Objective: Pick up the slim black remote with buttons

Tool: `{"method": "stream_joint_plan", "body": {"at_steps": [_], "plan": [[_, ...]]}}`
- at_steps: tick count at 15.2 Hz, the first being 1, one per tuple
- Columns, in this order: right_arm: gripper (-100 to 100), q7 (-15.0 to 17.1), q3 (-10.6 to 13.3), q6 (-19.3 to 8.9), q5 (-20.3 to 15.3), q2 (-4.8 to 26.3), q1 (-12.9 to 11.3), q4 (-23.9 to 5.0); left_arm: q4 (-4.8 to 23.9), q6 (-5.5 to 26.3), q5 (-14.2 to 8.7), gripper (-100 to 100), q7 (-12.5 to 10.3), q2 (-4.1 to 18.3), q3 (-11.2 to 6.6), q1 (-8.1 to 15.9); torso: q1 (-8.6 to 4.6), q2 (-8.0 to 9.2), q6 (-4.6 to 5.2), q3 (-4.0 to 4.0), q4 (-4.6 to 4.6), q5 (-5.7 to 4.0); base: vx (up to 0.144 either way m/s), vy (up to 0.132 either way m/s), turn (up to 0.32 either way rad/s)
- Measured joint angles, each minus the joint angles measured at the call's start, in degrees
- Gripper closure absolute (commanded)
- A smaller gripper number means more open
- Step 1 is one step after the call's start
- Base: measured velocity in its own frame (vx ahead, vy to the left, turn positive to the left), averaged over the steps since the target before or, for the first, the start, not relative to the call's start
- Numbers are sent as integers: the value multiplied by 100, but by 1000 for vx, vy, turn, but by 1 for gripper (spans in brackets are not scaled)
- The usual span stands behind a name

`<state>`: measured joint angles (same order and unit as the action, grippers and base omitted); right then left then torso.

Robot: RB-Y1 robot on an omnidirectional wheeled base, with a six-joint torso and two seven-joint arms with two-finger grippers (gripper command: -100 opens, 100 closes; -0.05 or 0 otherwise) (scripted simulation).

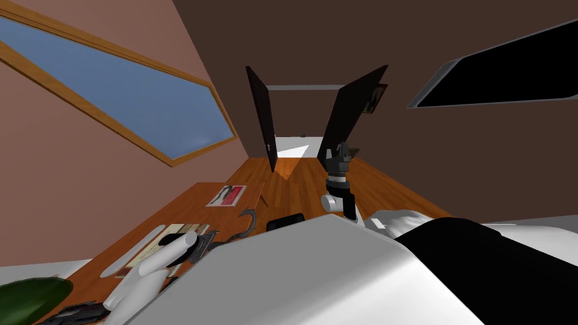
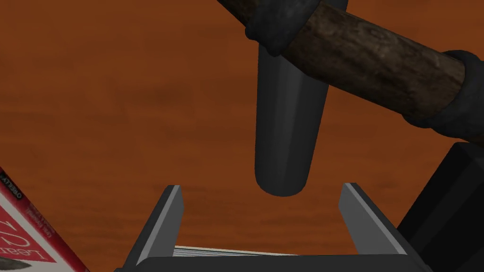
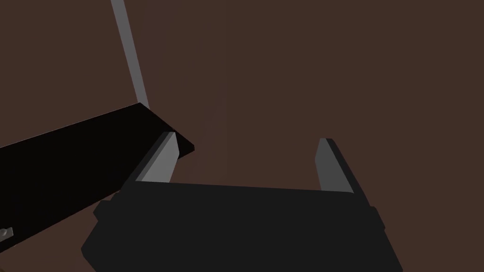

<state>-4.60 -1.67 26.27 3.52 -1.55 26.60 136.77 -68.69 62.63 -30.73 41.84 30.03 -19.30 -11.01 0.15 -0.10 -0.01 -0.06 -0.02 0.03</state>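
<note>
In the head view, the left arm reaches down over the wooden tabletop (image 1: 186,211). Its dark end effector sits low among the clutter, which suits a grasp made from close above. Beyond it lies a magazine (image 1: 226,196) with a red, white and black cover; its print cannot be read there. The right end effector (image 1: 341,151) is raised well clear of the tabletop, out of the working arm's way.

In the left wrist view, the left end effector (image 2: 262,185) has its fingers (image 2: 172,222) spread wide with nothing between them. Just ahead, centred on the gap, lies a slim dark item with a rounded end. This is probably the remote (image 2: 283,127), though no buttons show on the visible face. It points lengthwise at the end effector, so the fingers could close across its narrow sides.

A rough brown bar (image 2: 378,61) with dark bands crosses over its far part and could hinder a lift. A black block (image 2: 449,208) stands just beside one finger. On the other side is a red-and-white book (image 2: 28,236), with large letters starting "Lea" and small print along its edge. Stacked papers (image 2: 227,250) lie under the end effector.

In the right wrist view, the right end effector (image 3: 246,160) is parted and empty.
</note>
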Motion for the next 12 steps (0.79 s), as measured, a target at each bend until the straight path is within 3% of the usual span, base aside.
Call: {"method": "stream_joint_plan", "body": {"at_steps": [7,12], "plan": [[0,0,0,0,0,0,0,0,415,738,-226,-100,214,89,-102,119,5,2,0,1,0,2,-12,39,-123],[0,0,0,0,0,0,0,0,660,492,-126,-100,153,-54,18,188,7,2,-1,1,0,2,-14,44,-33]]}}
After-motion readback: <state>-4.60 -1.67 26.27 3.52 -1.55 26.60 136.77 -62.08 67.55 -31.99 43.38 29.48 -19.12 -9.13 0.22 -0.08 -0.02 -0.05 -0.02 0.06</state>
